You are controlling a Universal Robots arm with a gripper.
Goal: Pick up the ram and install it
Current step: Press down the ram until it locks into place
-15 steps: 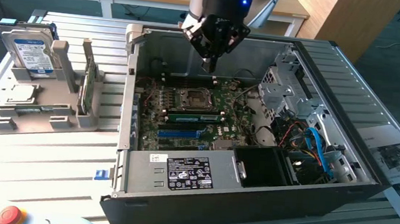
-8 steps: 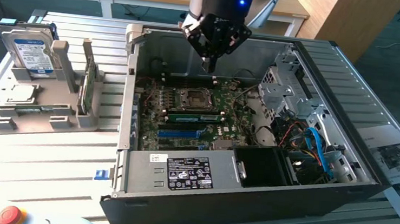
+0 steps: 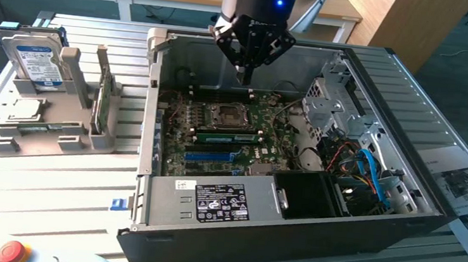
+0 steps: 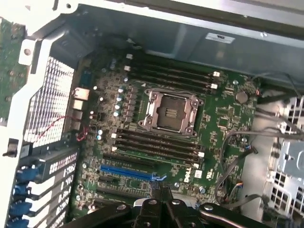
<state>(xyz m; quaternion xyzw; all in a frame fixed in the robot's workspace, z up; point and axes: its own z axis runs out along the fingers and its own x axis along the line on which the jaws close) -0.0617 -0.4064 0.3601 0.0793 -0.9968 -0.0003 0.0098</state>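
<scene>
We count one open computer case holding one motherboard, and on that board one empty processor socket. In the wrist view the memory slots come in two banks of four, eight in all, beside one blue expansion slot. Outside the case we count one grey holder, one hard drive, one ram stick, one processor chip, one gripper and one red button.

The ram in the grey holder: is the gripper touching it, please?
Apart. The exterior view shows the gripper over the open computer case, while the ram stands outside it, a case wall between them.
</scene>
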